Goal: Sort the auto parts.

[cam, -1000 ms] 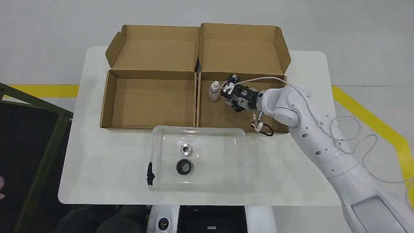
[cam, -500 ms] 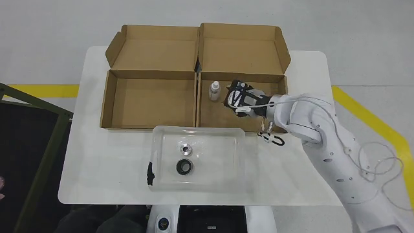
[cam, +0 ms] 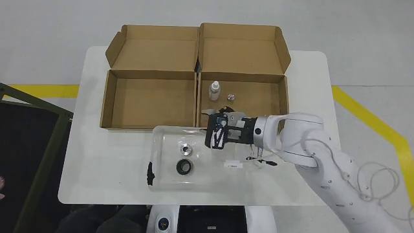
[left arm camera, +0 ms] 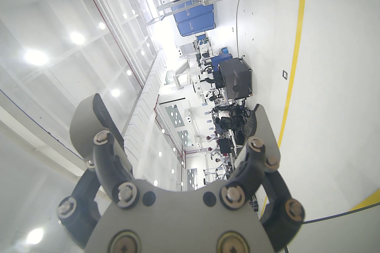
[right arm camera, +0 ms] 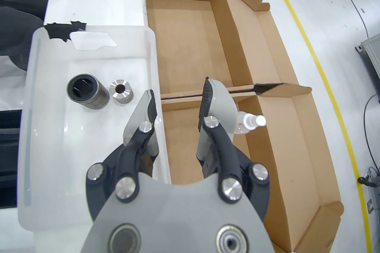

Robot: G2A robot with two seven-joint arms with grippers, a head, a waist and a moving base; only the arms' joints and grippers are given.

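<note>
Your right gripper [right arm camera: 178, 94]: fingers spread apart, holding nothing, over the wall of the clear bin [cam: 204, 176] beside the cardboard box [cam: 259, 111].
Parts: silver nut [right arm camera: 121, 91] and black ring [right arm camera: 86, 91] stand in the bin, holes up.
Way to go: both lie left of it; the nut is closer.
Your left gripper [left arm camera: 178, 109]: spread apart, empty, pointing roughly level.

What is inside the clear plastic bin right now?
A dark cylindrical sleeve and a small silver bushing, side by side. The open right gripper hides one corner of the bin beneath it.
</note>
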